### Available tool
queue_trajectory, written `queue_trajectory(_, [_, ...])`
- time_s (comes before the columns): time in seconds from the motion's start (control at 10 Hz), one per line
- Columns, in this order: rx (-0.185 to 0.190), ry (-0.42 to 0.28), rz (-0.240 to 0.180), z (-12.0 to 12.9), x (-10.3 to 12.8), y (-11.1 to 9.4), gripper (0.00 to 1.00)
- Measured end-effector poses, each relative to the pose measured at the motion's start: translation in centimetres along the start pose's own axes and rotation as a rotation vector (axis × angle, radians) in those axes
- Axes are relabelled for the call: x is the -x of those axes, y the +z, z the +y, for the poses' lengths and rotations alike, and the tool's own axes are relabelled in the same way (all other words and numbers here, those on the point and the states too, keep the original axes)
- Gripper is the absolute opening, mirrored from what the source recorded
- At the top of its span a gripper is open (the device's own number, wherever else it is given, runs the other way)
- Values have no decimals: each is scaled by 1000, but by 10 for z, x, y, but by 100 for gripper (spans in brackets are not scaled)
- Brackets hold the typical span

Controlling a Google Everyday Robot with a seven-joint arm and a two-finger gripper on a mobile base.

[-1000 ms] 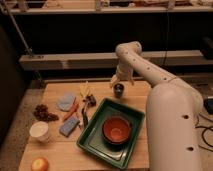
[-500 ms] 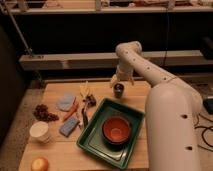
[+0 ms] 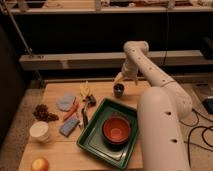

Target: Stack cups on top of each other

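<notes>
The small tumbler [image 3: 118, 90] stands upright at the back middle of the wooden table, and it looks dark from here. My gripper [image 3: 121, 80] hangs right above its rim, open, with the pale fingers pointing down and holding nothing. The arm reaches in from the lower right and bends over the table's far edge. Far off at the front left stands the wider white cup [image 3: 39, 131], upright, with a cream inside.
A green tray [image 3: 90, 145] holds an orange-red bowl [image 3: 117, 129] at the front centre. Left of it lie a blue sponge [image 3: 69, 126], a blue cloth [image 3: 65, 101], a dark bunch of grapes [image 3: 44, 113], some yellow and red bits [image 3: 85, 91] and an orange fruit [image 3: 40, 164].
</notes>
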State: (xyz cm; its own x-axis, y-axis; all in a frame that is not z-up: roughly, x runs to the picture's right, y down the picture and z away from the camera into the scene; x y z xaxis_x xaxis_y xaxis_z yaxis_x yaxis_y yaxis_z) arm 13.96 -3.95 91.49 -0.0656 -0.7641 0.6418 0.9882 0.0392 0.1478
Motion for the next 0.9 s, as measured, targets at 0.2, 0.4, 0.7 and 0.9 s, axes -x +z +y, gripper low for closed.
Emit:
queue_trajectory(0.2, [-5, 3, -1, 6, 4, -3, 80])
queue_trajectory(0.4, [-10, -3, -1, 7, 9, 4, 80])
queue_trajectory(0.7, [-18, 1, 20, 15, 14, 14, 80])
queue_trajectory(0.9, [-29, 8, 47, 24, 15, 16, 80])
